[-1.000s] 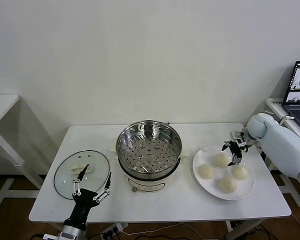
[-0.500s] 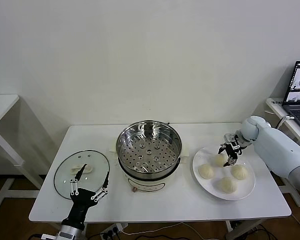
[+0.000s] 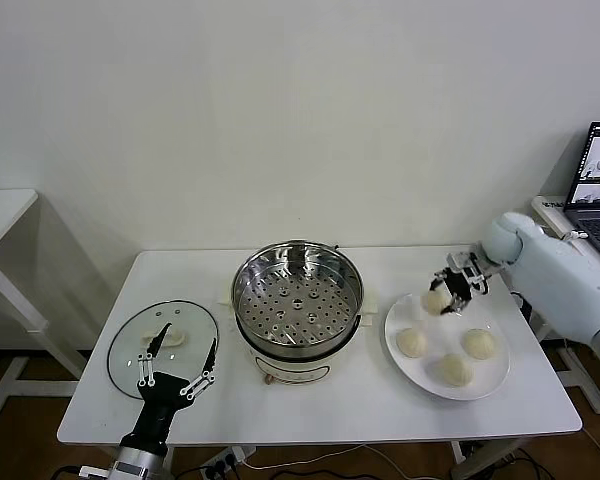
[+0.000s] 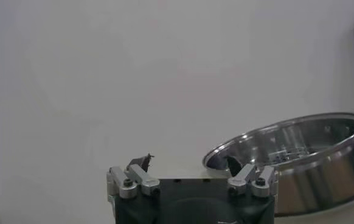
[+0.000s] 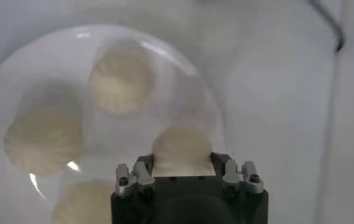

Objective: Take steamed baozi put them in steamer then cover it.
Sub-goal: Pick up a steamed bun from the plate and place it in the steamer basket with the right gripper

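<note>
Right claw (image 3: 442, 297) up over the far edge of the white plate (image 3: 492, 378), clamped on one baozi (image 3: 436, 299) and carrying it clear of the plate surface. From the right wrist view, same story: pale bun (image 5: 181, 151) pinched between the two fingers (image 5: 133, 176), plate (image 5: 19, 73) below with the others scattered on it. Three more baozi resting on the plate: one on the side nearest the steamer (image 3: 412, 342), one on the side toward the laptop (image 3: 478, 343), one at the near edge (image 3: 455, 369), all apart from each other.

Steamer (image 3: 298, 297) sitting in the middle of the table (image 3: 380, 410), open at the top, perforated tray inside bare and shining, white base under it. Just beside the plate, a little gap between the two.

Cover (image 3: 163, 345) lying flat on the table on the steamer's other side, white handle up, near but not touching the pot.

Left claw (image 3: 176, 366) high above the near edge of the table, fingers spread wide apart, gripping nothing, poised over the near rim of the cover. Left wrist view confirms it: both fingertips (image 4: 135, 177) well apart, steamer rim (image 4: 298, 140) gleaming beyond them.

Off past the right arm, a laptop (image 3: 598, 180) open on a separate side table.
</note>
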